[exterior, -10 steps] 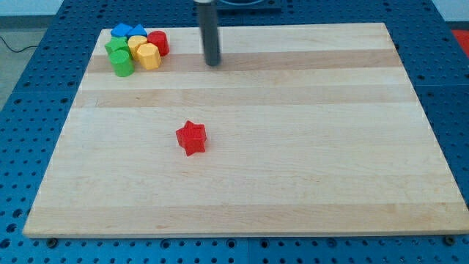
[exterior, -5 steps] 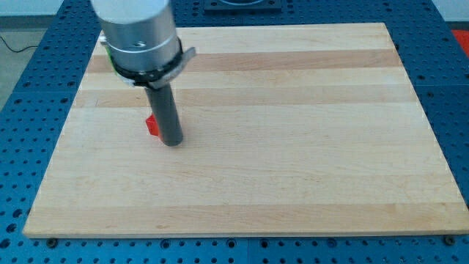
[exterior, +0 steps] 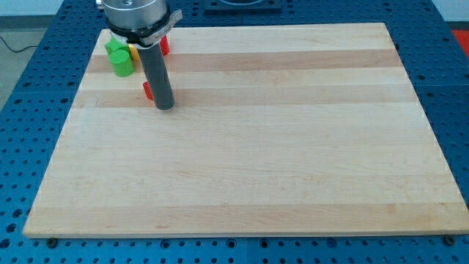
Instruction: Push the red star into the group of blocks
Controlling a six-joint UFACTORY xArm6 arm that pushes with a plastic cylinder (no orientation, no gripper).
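Push step in hand: my tip [exterior: 164, 107] is standing against the red star [exterior: 147, 90], upper left of the frame, grasping nothing, only pressing. Next move is likely calling for further travel toward the green blocks [exterior: 119, 58] and the yellow block [exterior: 134, 53] at top left.

My tip [exterior: 164, 107] sits on the wooden board [exterior: 293, 147] toward the view's upper left; the red star [exterior: 147, 90] shows only as a sliver at the rod's left edge, touching it, mostly hidden; above, near the board's top-left corner, green blocks [exterior: 119, 59], a bit of a yellow block [exterior: 133, 52] and a red block [exterior: 165, 46] peek from behind the arm's housing [exterior: 135, 13].
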